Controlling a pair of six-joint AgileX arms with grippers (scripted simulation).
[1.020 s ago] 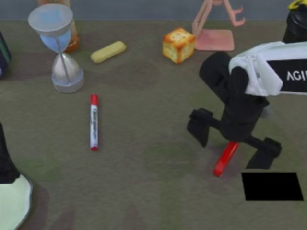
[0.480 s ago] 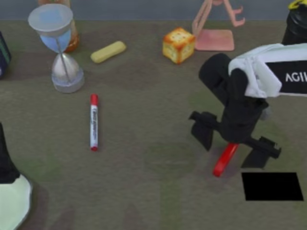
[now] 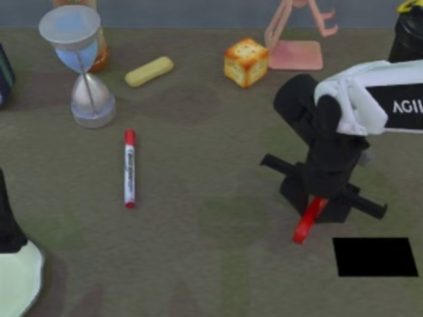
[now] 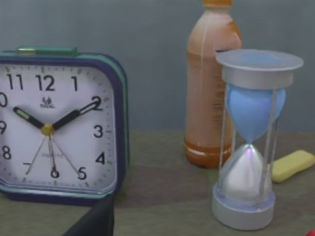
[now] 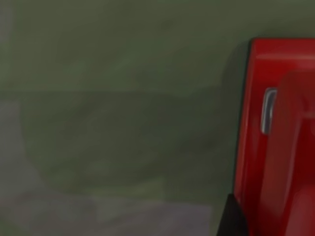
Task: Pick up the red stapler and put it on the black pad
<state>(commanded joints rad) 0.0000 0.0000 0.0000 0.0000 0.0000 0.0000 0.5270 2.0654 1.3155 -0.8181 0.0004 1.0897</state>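
Note:
The red stapler (image 3: 303, 228) lies slanted on the table, right of centre, and its upper half is hidden under my right gripper (image 3: 316, 206). That gripper is shut on the red stapler, with a black finger pressed to each side. In the right wrist view the stapler (image 5: 275, 147) fills the edge of the picture, close up. The black pad (image 3: 375, 257) lies flat just to the right of the stapler and nearer the front edge, with nothing on it. My left arm (image 3: 16, 271) is parked at the front left corner, one dark finger (image 4: 96, 221) showing wide of the middle.
A white marker with red cap (image 3: 129, 168) lies left of centre. Along the back stand an hourglass (image 3: 86, 72), a yellow bar (image 3: 149, 70), an orange cube (image 3: 246, 61), a pink stand (image 3: 295, 53) and a black bottle (image 3: 408, 33). A clock (image 4: 54, 128) and an orange bottle (image 4: 211, 83) stand far left.
My right gripper's fingers stood wide apart on either side of the stapler and have closed onto it. The stapler, pad and left arm have not moved.

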